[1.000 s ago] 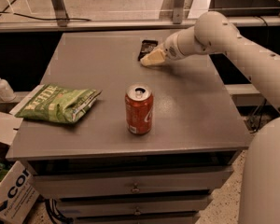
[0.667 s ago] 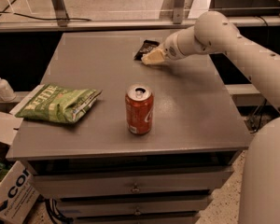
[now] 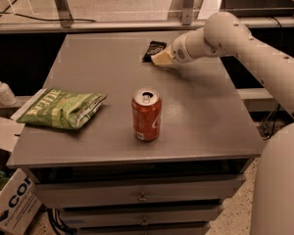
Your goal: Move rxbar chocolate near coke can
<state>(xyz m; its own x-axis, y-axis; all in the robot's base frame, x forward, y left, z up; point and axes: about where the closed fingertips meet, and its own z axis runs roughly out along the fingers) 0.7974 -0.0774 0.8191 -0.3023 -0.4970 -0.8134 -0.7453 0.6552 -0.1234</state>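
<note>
Reaching in from the right, the arm puts the gripper [image 3: 160,58] low over the far part of the bench [image 3: 201,116], right at the near end of the black snack bar [image 3: 154,49]. Can't tell if the gripper is open or closed. The snack bar lies flat, well apart from the red can [image 3: 146,114], which stands upright near the front. A green chip bag [image 3: 63,109] lies on the left side.
</note>
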